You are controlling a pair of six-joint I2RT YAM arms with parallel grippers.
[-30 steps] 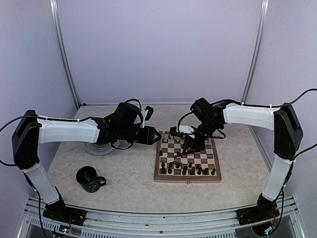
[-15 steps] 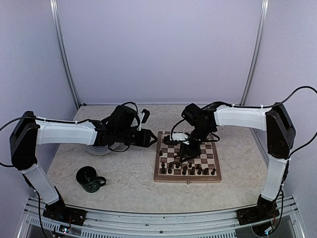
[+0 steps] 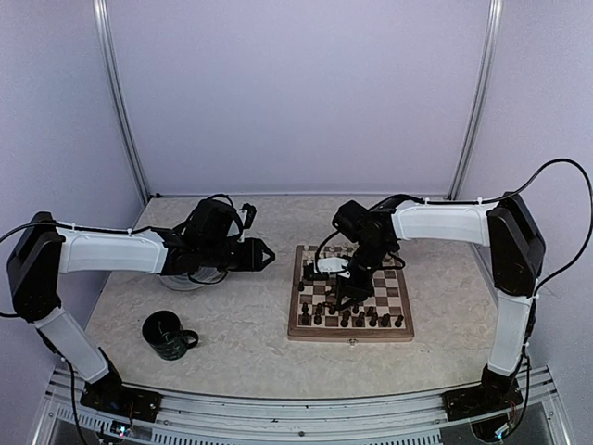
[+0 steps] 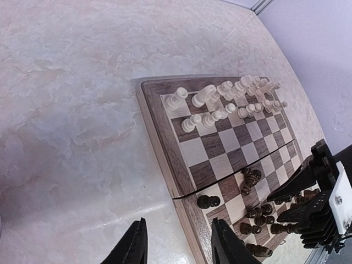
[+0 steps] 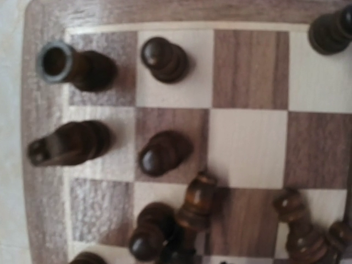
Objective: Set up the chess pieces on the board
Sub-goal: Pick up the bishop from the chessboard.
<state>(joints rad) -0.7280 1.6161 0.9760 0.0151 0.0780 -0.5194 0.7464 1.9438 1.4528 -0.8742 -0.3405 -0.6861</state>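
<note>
- Pulling back: the left gripper [image 3: 262, 253] has withdrawn leftward from the board [image 3: 350, 336]. It now hangs over the table left of the far-left corner, fingers spread and holding nothing.
- Cream pieces [image 4: 231, 93] stand along the far rows. Dark pieces [image 3: 347, 317] crowd the near rows, most upright.
- The right gripper [image 3: 345, 292] has come nearer, low over that dark cluster. Its fingers are part open. Cannot tell whether they are moving.
- Judgement: the right arm goes for a dark piece next while the left clears the way.
</note>
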